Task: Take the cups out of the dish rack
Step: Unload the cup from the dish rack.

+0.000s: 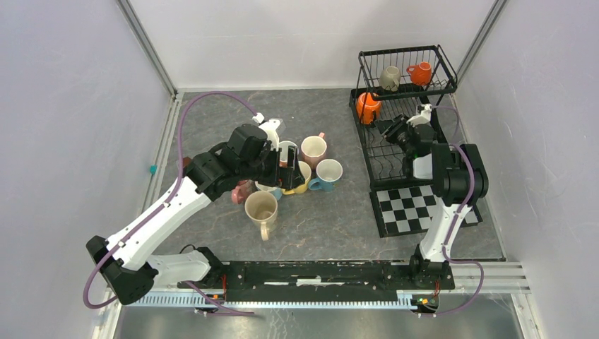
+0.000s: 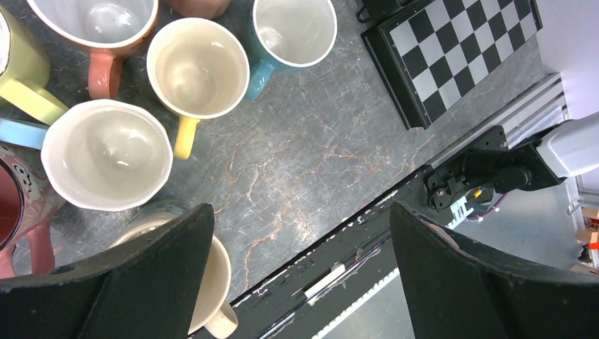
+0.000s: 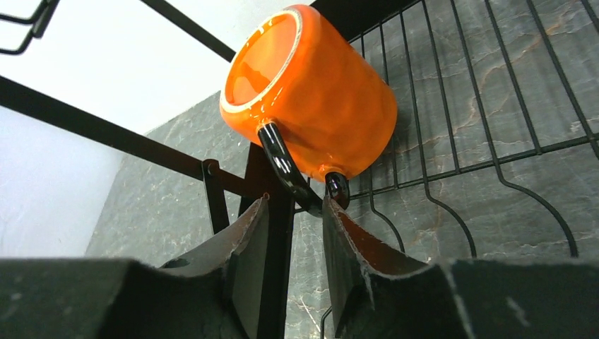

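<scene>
The black wire dish rack [image 1: 406, 99] stands at the back right. Its upper tier holds a grey-olive cup [image 1: 389, 76] and an orange cup [image 1: 419, 72]. A second orange cup [image 1: 367, 107] with a black handle lies tilted on the lower tier. My right gripper [image 1: 393, 129] is at this cup [image 3: 311, 92]. Its jaws stand narrowly apart with the handle [image 3: 286, 166] at the fingertips, not clamped. My left gripper [image 1: 291, 169] is wide open and empty above several cups on the table: pink [image 1: 313, 148], light blue [image 1: 328, 173], cream [image 1: 261, 208].
A black-and-white checkered mat [image 1: 417, 205] lies in front of the rack and shows in the left wrist view [image 2: 459, 49]. The black base rail [image 1: 318, 272] runs along the near edge. White walls close in the table on three sides.
</scene>
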Controlling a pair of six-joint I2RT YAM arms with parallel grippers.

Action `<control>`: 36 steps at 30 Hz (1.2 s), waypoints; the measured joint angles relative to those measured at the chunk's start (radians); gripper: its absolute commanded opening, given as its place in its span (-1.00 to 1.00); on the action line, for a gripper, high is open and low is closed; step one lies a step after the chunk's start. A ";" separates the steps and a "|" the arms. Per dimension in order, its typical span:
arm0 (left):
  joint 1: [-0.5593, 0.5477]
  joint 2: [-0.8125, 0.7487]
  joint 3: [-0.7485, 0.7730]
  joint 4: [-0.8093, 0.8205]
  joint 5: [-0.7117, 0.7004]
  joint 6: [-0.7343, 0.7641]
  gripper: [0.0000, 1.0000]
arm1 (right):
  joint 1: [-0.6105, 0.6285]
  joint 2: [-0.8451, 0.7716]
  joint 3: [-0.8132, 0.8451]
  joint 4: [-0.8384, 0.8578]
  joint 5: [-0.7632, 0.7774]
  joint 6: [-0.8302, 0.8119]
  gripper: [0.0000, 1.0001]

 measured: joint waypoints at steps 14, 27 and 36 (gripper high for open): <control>0.000 0.000 -0.007 0.006 0.000 0.000 1.00 | 0.039 0.001 0.029 -0.049 0.059 -0.126 -0.08; 0.002 0.001 -0.007 0.006 0.010 0.000 1.00 | 0.088 0.050 0.117 -0.108 0.110 -0.192 -0.08; 0.008 0.001 -0.007 0.006 0.019 0.000 1.00 | 0.108 0.057 0.123 -0.130 0.150 -0.217 -0.22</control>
